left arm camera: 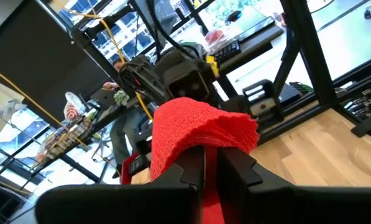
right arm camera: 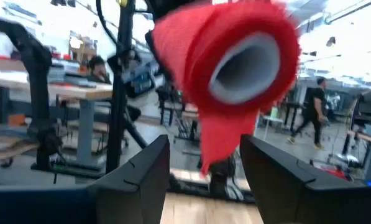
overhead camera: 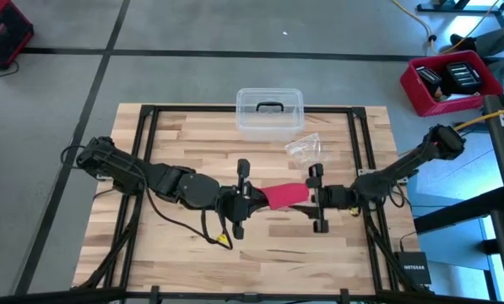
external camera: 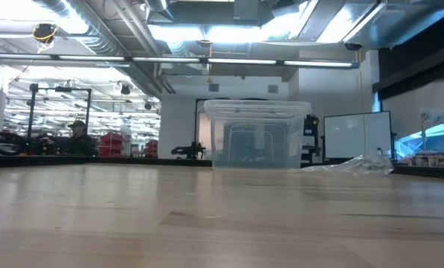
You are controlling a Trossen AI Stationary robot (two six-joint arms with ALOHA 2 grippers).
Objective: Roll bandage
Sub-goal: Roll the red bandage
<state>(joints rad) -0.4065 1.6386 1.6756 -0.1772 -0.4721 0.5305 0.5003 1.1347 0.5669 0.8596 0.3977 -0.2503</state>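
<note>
The bright red bandage point(overhead camera: 284, 196) hangs in the air between my two grippers, above the middle of the table. In the right wrist view it shows as a roll point(right arm camera: 229, 50) seen end-on, with a pale hollow core and a loose tail point(right arm camera: 222, 143) hanging down. My left gripper point(overhead camera: 250, 199) is shut on the bandage point(left arm camera: 197, 124). My right gripper point(overhead camera: 311, 198) faces it from the table's right, open. Its fingers point(right arm camera: 145, 168) stand apart below the roll, on either side of the tail, touching nothing. Neither gripper shows in the low view. My left gripper pinches a strip of the bandage point(left arm camera: 211, 186) between its two fingers, coming about level from the table's left. The rest of the red fabric bulges up beyond the fingertips point(left arm camera: 235, 165). The bandage is lifted clear of the table.
A clear plastic box point(overhead camera: 270, 111) with a dark handle stands at the table's far edge and also shows in the low view point(external camera: 255, 135). A crinkled clear wrapper point(overhead camera: 305, 148) lies to the box's near right. People and workbenches show in the room beyond the table.
</note>
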